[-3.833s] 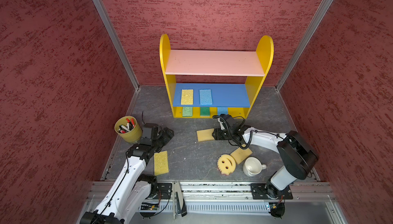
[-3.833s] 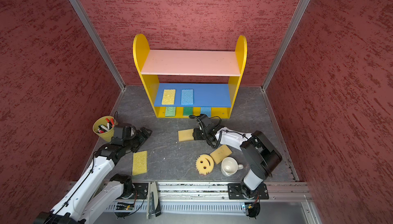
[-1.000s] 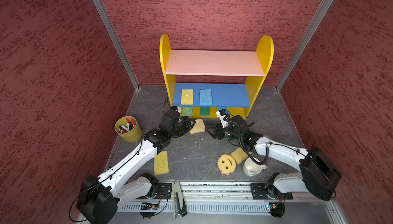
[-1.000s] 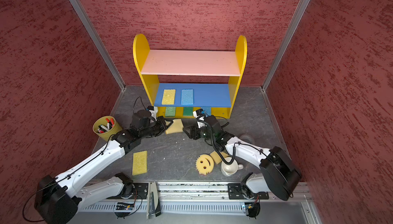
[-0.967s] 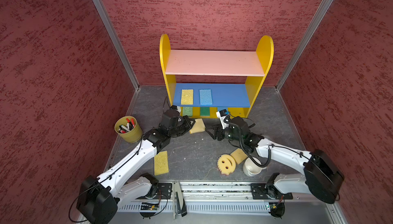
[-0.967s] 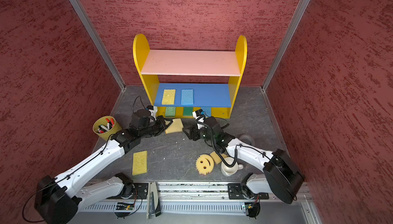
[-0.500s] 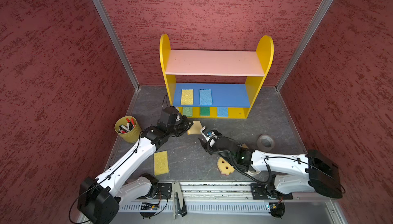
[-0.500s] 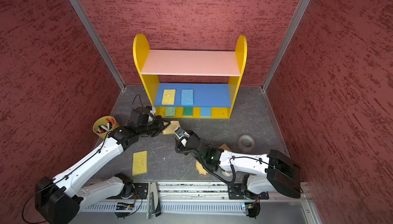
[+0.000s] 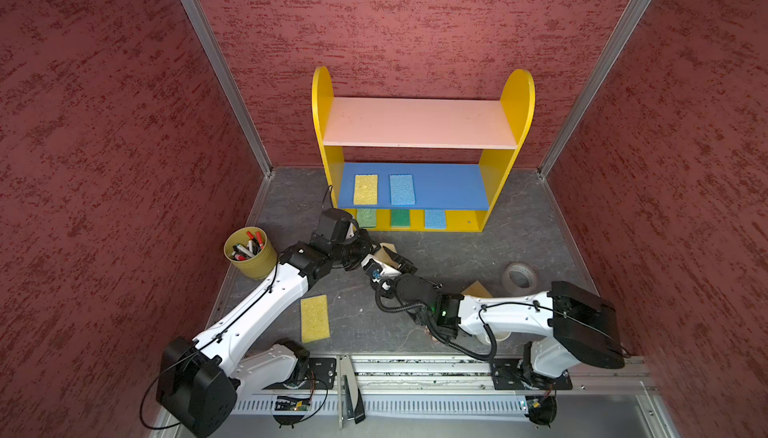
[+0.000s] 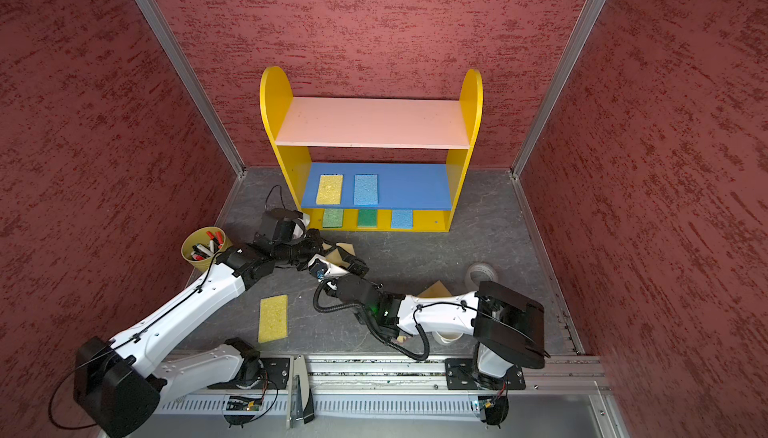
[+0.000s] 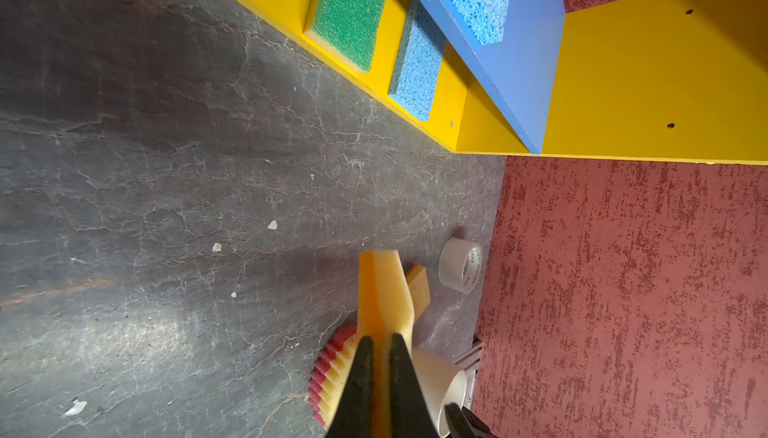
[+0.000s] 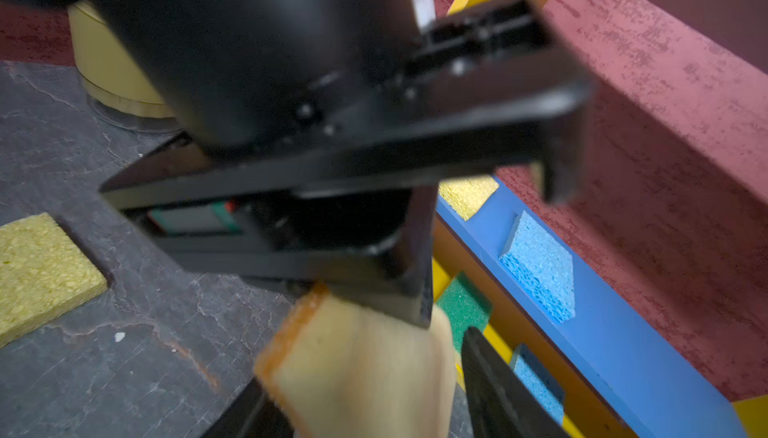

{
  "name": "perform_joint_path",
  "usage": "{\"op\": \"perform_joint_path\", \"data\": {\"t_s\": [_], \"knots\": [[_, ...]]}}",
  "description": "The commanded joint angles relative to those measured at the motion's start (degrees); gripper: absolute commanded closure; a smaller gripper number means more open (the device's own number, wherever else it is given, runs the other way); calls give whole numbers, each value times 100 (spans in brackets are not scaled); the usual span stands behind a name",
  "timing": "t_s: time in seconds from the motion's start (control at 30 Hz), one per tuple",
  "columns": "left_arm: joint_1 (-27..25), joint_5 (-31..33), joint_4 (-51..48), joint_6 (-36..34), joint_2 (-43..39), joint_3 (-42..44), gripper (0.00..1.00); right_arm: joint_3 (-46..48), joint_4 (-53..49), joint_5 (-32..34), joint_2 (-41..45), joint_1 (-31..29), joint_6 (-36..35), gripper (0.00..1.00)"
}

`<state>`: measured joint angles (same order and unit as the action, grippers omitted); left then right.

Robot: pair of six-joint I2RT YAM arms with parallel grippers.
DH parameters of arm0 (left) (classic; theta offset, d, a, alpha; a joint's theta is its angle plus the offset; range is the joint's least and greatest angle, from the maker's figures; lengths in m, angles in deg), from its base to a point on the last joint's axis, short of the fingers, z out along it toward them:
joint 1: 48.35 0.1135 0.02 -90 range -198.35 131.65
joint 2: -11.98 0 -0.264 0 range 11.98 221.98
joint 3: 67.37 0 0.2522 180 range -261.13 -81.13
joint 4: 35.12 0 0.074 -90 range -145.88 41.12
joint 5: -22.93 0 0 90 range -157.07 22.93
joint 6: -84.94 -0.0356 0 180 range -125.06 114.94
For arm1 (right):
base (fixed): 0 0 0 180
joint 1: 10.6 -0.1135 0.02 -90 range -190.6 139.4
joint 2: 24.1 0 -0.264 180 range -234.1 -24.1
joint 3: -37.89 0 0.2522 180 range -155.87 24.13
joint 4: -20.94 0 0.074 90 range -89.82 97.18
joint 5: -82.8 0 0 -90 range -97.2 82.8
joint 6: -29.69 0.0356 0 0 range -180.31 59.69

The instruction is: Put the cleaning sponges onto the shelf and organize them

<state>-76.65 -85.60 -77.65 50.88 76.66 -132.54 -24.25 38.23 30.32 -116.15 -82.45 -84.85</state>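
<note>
A tan sponge with an orange face (image 9: 384, 251) (image 10: 338, 251) hangs well above the floor in front of the shelf (image 9: 490, 178). My left gripper (image 11: 380, 338) is shut on one end of it (image 11: 384, 286). My right gripper (image 12: 361, 361) reaches across from the right. Its jaws stand on either side of the same sponge (image 12: 365, 369), with a small gap at one finger. On the blue board lie a yellow sponge (image 9: 365, 189) and a blue one (image 9: 402, 189). The yellow base holds two green sponges and a blue one (image 9: 435, 219).
A yellow sponge (image 9: 315, 318) lies on the floor at the front left. Another tan sponge (image 9: 476, 289), the round smiley sponge (image 11: 332, 369) and a white mug (image 11: 436, 386) sit under my right arm. A tape roll (image 9: 519, 276) is at the right, a marker cup (image 9: 249, 253) at the left.
My right arm has swung left and up from the shelf front to the sponge in my left gripper, and its jaws are closing round it. The left gripper has moved up and right and shut on the sponge.
</note>
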Motion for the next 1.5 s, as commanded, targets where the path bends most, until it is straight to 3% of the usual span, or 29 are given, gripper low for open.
{"op": "perform_joint_path", "data": {"t_s": [0.0,0.1,0.23,0.27,0.33,0.37,0.5,0.77,0.97,1.23,1.37,1.47], "knots": [[-10,-165,-27,-48,9,-27,95,-181,347,204,-46,16,-193,55],[-2,-118,-30,-101,-41,-17,94,-153,212,146,87,72,18,76],[35,-99,-31,-145,-125,0,91,-54,-63,135,302,127,253,91],[39,-103,2,-163,-159,20,82,-24,-133,118,362,149,348,96],[45,-131,208,-180,-263,122,48,43,-289,45,476,188,574,100],[50,-142,342,-179,-334,188,37,73,-390,-21,532,219,731,100],[77,-26,648,-157,-713,406,21,199,-800,-461,829,471,1438,100],[194,668,689,-143,-1697,821,11,374,-1671,-2207,1692,1428,3295,100],[208,365,1260,-159,-1836,1141,11,238,-1980,-4030,2053,2161,4520,100],[-2,-370,2080,-278,-1456,1143,11,66,-1038,-6693,1601,2924,6098,100],[-154,-577,2361,-321,-1320,1125,12,121,-250,-7337,1391,3091,6764,100],[-227,-696,2641,-312,-1221,1179,22,101,-39,-7506,1307,3162,6928,100]]}}
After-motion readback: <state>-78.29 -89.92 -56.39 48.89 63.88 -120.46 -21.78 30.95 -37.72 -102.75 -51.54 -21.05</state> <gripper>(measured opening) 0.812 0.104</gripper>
